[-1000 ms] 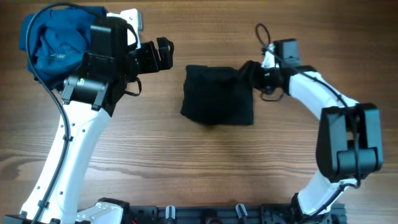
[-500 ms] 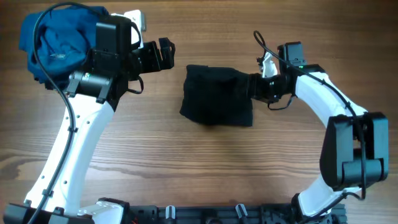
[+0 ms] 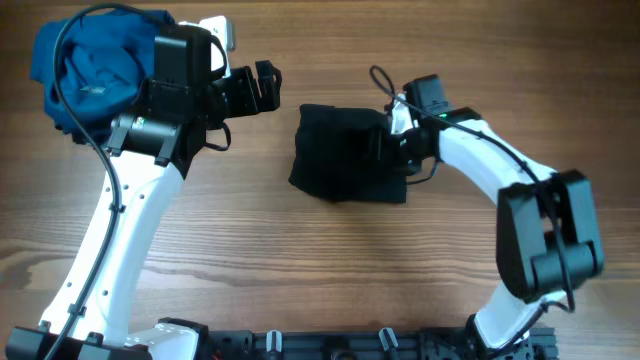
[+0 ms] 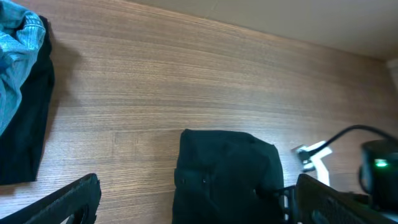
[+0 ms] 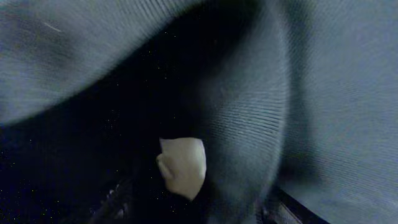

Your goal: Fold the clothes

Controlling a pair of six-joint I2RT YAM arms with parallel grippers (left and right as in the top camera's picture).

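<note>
Overhead: black garment (image 3: 348,165) already folded into compact square. Right gripper (image 3: 388,148) buried in garment's right edge, grip cannot be told. Left gripper (image 3: 268,86) up-left of garment, jaws wide, empty. Blue pile (image 3: 90,65) far left of garment, apparently unfolded, remains.

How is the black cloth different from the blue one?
The black cloth is folded into a flat, neat square; the blue cloth is a crumpled heap. The black one lies mid-table with the right gripper at its edge; the blue one sits in the far left corner, no gripper on it. The black one rests on the wooden table, the blue one on another dark cloth.
</note>
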